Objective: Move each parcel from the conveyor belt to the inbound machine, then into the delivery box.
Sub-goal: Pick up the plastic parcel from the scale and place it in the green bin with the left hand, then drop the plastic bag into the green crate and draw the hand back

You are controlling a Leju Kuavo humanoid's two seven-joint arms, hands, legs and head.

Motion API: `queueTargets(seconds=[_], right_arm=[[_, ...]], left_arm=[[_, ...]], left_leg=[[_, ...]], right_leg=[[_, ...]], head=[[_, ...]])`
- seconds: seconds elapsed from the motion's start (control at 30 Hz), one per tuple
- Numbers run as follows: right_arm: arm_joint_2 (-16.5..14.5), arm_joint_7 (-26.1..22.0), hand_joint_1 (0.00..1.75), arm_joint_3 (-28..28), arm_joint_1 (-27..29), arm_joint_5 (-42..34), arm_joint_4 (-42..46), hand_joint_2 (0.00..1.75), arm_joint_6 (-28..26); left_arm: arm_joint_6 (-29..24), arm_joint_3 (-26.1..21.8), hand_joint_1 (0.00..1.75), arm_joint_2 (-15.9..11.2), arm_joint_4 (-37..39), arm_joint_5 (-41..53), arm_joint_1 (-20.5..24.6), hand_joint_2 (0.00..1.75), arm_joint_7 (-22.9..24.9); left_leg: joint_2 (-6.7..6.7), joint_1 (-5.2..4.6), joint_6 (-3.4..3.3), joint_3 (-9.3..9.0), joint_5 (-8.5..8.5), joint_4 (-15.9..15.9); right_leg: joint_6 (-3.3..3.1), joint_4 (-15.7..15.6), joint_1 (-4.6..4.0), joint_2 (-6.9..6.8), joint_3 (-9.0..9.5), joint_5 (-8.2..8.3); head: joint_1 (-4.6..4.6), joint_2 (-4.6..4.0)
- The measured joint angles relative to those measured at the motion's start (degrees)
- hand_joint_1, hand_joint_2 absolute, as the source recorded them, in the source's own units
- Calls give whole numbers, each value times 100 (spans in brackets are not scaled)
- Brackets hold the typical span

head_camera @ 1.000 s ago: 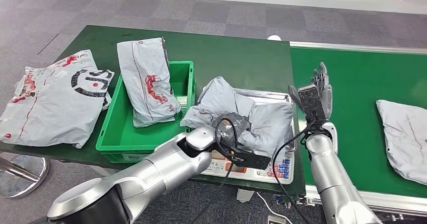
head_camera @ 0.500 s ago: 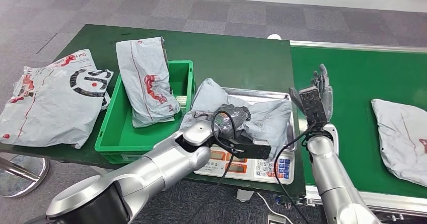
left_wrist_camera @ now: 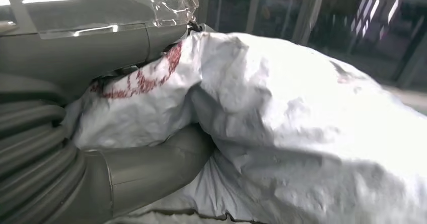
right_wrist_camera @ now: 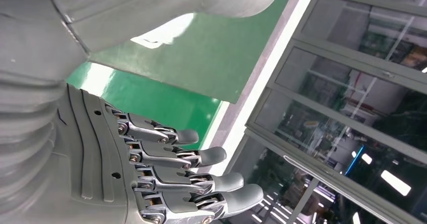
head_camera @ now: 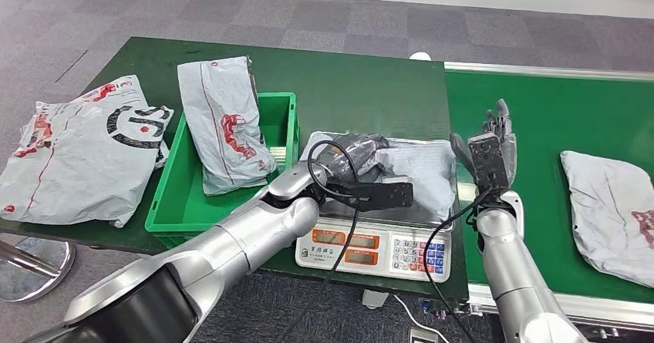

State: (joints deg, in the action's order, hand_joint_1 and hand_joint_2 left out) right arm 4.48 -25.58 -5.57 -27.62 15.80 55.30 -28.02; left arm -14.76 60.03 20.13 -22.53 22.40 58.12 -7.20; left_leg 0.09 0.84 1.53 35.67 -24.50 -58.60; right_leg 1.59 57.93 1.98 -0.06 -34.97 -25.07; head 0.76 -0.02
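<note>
- The left hand (left_wrist_camera: 75, 108) lies largely hidden in the head view behind its own wrist camera and cable; the left wrist view shows its thumb and a finger clamped on a fold of the grey parcel (head_camera: 401, 169).
- That parcel is held crumpled above the steel tray of the weighing scale (head_camera: 370, 249), its near edge masked by the left forearm.
- The right hand (head_camera: 493, 146) is raised just to the right of the scale, over the edge of the conveyor belt (head_camera: 555, 119), fingers straight and apart, holding nothing.
- A second parcel (head_camera: 609, 212) lies on the belt well to the right of the scale, cut off by the picture's edge.
- The green delivery box (head_camera: 173, 204) stands just left of the scale on the table (head_camera: 355, 81); a parcel with red print (head_camera: 224, 123) leans in it, jutting over its far rim.
- A large printed bag (head_camera: 81, 150) lies left of the box, overhanging the table's edge.
- Bare green table stretches behind the scale.
</note>
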Motion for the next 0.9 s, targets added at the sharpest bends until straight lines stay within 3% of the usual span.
queueTargets(seconds=[0.17, 0.27, 0.4, 0.67, 0.9], right_arm=[[8, 92, 0, 0, -3, -14, 0, 175, 43], [17, 91, 0, 0, -2, -72, 2, 175, 23], [21, 146, 0, 0, 51, -87, 69, 175, -23], [23, 160, 0, 0, 79, -84, 130, 175, -26], [-4, 387, 0, 0, 194, 205, 375, 175, -70]], left_arm=[[-1318, -104, 175, -24, 49, 1279, 334, 175, 665], [-1774, -108, 175, -88, 127, 2293, 526, 175, 1295], [-1900, -173, 175, -209, 223, 2993, 641, 175, 1646], [-1932, -253, 175, -302, 331, 3196, 667, 175, 1771], [-1996, -289, 175, -493, 415, 4483, 771, 175, 2844]], left_leg=[[-3, 1, 0, 6, 0, 1], [-2, 1, 0, 7, 0, 1], [-3, 1, 0, 7, 1, 1], [-3, 0, 0, 10, 1, 0], [-2, 1, 1, 12, 1, 3]], right_leg=[[0, 0, -1, -3, -3, 0], [0, 1, -1, -2, -4, 0], [0, 1, -1, -5, -4, 0], [0, 1, 0, -5, -5, 0], [0, 2, -2, -1, -9, 0]], head=[[0, 0], [0, 0], [0, 1], [0, 0], [0, 1]])
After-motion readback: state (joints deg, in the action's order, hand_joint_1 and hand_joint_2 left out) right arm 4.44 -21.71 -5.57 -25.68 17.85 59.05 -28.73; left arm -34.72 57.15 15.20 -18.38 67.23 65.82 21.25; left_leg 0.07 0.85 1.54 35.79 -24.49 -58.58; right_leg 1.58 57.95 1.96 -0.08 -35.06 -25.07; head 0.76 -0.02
